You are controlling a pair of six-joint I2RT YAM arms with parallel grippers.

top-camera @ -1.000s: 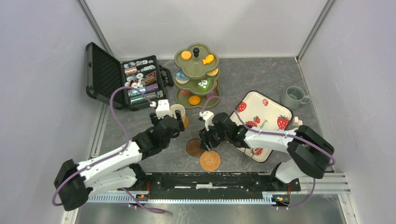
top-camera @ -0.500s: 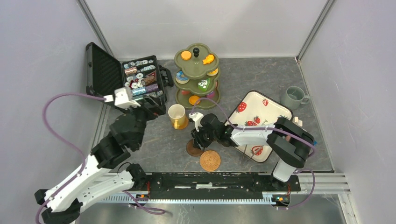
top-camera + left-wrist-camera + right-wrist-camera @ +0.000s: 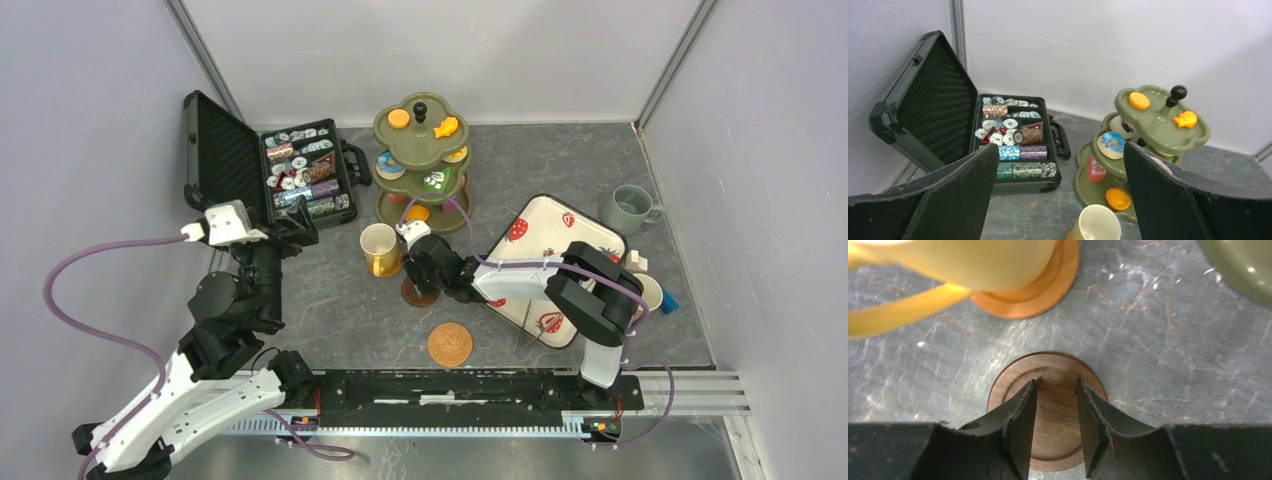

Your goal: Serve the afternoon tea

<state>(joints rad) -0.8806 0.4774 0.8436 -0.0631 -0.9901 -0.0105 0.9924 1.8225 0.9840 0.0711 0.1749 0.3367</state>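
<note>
The left gripper (image 3: 1060, 147) has pulled back from the yellow mug (image 3: 379, 247), spread wide, empty; right gripper (image 3: 1057, 385), slightly parted, grips nothing, dark coaster (image 3: 1058, 367) beneath it on grey marbled tabletop (image 3: 340, 300), white walls (image 3: 450, 50) around

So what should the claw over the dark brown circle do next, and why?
Probably keep the right claw down on the dark coaster and slide it further back, away from the woven one. It lies flat on the table beside the yellow mug with no mug on it, and the part-open claw is already moving it that way.
</note>
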